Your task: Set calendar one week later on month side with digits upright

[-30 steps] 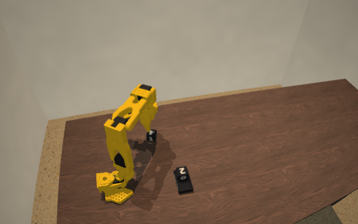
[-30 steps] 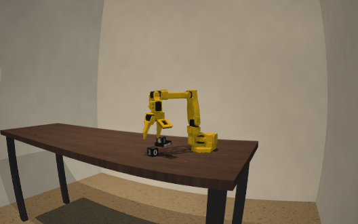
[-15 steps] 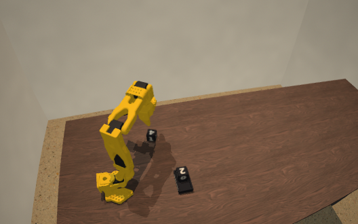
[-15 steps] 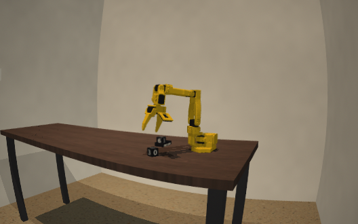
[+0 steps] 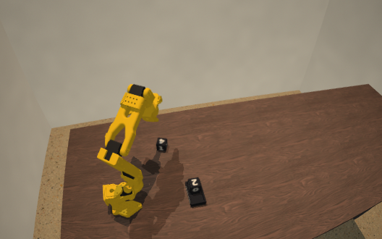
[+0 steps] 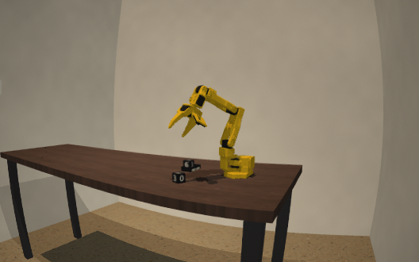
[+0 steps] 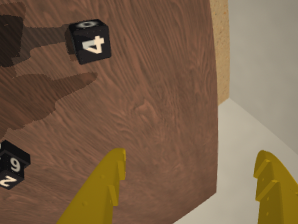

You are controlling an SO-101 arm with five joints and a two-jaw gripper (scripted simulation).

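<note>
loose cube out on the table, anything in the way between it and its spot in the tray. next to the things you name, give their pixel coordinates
The other cube stands between the loose cube [image 5: 161, 145] [image 6: 178, 177] [image 7: 90, 42] and the tray's [image 5: 197, 200] free half; it fills only the near half.

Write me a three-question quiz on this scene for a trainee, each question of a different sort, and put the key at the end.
1. True or false: the loose cube stands in the tray.

2. How is the claw?
A) Shut on the loose cube
B) Open, with nothing between its fingers
C) Open, resting on the tray

3. Fill in: in the wrist view, the loose cube's face with the digit ___ is turned most squarely to the camera.

Key: 1 false; 2 B; 3 4
</note>
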